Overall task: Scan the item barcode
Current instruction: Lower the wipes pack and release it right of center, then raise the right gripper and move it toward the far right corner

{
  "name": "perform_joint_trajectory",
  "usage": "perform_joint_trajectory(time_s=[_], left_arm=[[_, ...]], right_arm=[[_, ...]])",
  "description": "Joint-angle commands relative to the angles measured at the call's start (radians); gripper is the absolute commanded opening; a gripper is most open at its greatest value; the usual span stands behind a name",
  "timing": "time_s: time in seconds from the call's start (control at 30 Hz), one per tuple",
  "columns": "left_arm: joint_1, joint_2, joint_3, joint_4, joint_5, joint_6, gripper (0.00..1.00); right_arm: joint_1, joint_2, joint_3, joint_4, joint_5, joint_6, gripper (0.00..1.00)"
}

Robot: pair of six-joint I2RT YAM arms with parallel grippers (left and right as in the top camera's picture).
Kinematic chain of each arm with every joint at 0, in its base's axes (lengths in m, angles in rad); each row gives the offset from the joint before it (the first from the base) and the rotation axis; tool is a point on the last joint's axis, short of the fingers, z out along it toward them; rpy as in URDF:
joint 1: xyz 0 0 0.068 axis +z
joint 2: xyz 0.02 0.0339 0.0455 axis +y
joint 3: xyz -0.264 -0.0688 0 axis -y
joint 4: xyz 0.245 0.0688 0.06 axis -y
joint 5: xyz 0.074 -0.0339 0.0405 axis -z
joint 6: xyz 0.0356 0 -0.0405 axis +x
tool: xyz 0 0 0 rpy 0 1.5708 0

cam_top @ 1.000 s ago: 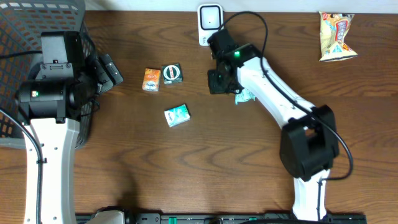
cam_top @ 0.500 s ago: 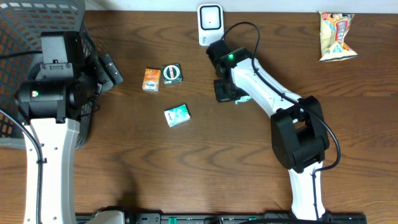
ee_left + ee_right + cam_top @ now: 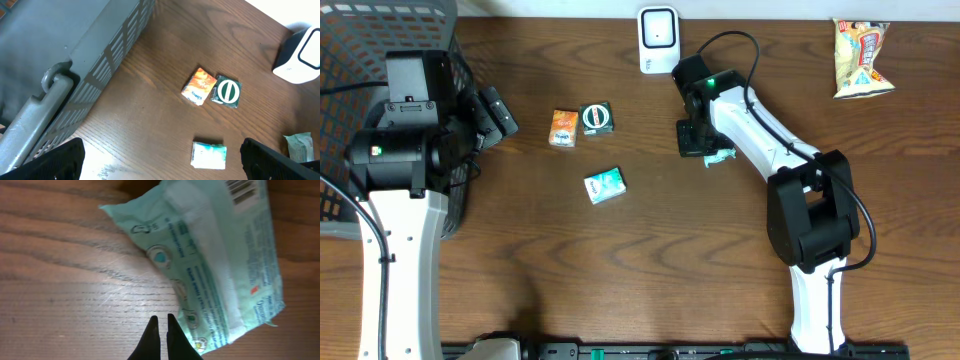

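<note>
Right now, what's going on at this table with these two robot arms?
The right gripper, shut, has its tips at the edge of a mint-green packet near the white scanner; whether it pinches it I cannot tell. The packet's barcode faces the wrist camera. The left gripper hangs open beside the basket, holding nothing.

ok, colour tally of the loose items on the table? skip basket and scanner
Teal/mint: 2 - small pack, flat pouch
Orange: 1 - packet
Dark green: 1 - square box
Yellow: 1 - snack bag
Total: 5
</note>
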Motion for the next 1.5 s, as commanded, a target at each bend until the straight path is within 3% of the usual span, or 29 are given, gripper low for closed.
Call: perform_joint_trajectory(time_s=[0.0, 0.33, 0.8, 1.1, 1.2, 1.47], left_arm=[[0.004, -0.006, 0.000, -0.002, -0.006, -0.009, 0.98], [0.004, -0.006, 0.000, -0.002, -0.006, -0.009, 0.98], [0.004, -0.006, 0.000, -0.002, -0.006, -0.009, 0.98], [0.004, -0.006, 0.000, -0.002, -0.006, -0.009, 0.98], [0.004, -0.006, 0.000, -0.002, -0.006, -0.009, 0.98], [0.004, -0.006, 0.000, -0.002, -0.006, -0.009, 0.98]], right_arm=[[-0.002, 0.003, -0.019, 0.000, -0.026, -0.031, 0.01], [-0.068, 0.003, -0.099, 0.013, 0.006, 0.016, 0.01], [-0.254, -0.051, 0.004, -0.067, -0.045, -0.045, 0.01], [-0.260, -0.153, 0.008, -0.062, -0.066, -0.098, 0.16], [-0.261, -0.153, 0.007, -0.058, -0.066, -0.098, 0.39], [-0.261, -0.158, 0.008, -0.055, -0.097, -0.098, 0.38]])
